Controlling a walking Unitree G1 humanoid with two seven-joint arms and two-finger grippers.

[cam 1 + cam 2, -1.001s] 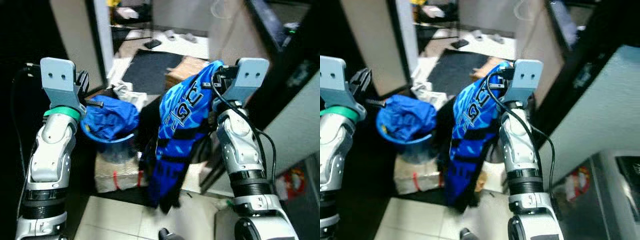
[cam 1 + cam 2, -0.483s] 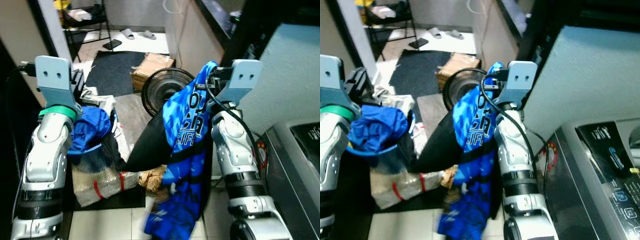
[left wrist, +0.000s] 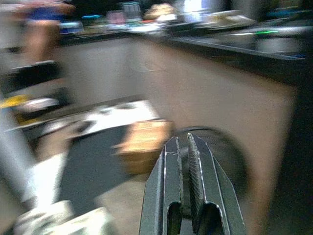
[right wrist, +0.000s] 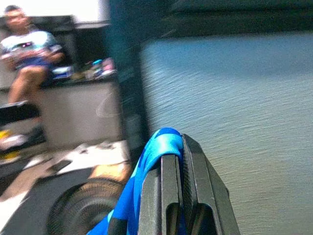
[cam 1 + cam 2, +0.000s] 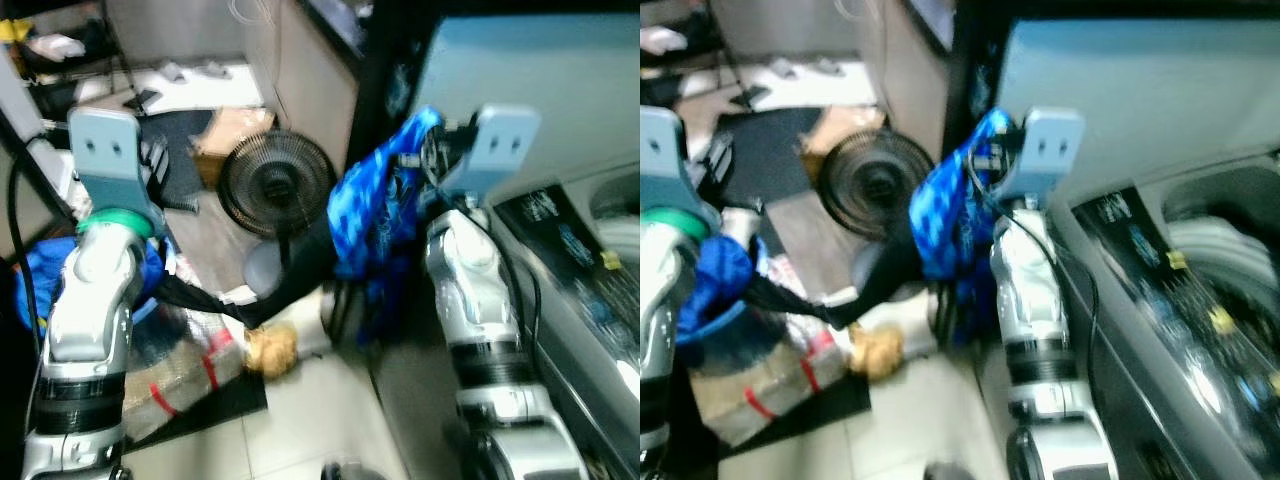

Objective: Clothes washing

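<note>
- Blue garment [image 5: 375, 215]: patterned blue w/ black parts, hangs from right gripper [image 4: 180, 147] at centre of scene, raised. Lower black part trails down and left toward floor.
- Right gripper: fingers closed together, blue fabric pinched between them and draped over one side (right wrist view). Arm raised, just left of washing machine [image 5: 1160, 300].
- Washing machine: near right; grey top w/ dark control panel and labels. Open tub [image 5: 1230, 225] at far right edge; pale contents blurred, cannot tell what.
- Left gripper [image 3: 184, 147]: fingers pressed nearly together, nothing seen between them. Arm raised at left, apart from garment.
- Blue basket [image 5: 710, 300]: left, near left arm; holds more blue cloth. Sits on a wrapped bundle w/ red tape [image 5: 200, 365] on floor.
- Floor fan [image 5: 263, 185]: round black grille, far centre, behind garment's trailing part. Grey base just below it.
- Brownish lump [image 5: 268, 345] on floor, near centre, beside bundle.
- Cardboard box [image 5: 232, 125] and dark mat [image 5: 760, 150] farther back, left of fan.
- Pale wall [image 4: 234, 107] behind the washer, right.
- Person [image 4: 27, 46] seated far back, in right wrist view; blurred.
- Head views blurred overall; fine detail not legible.
</note>
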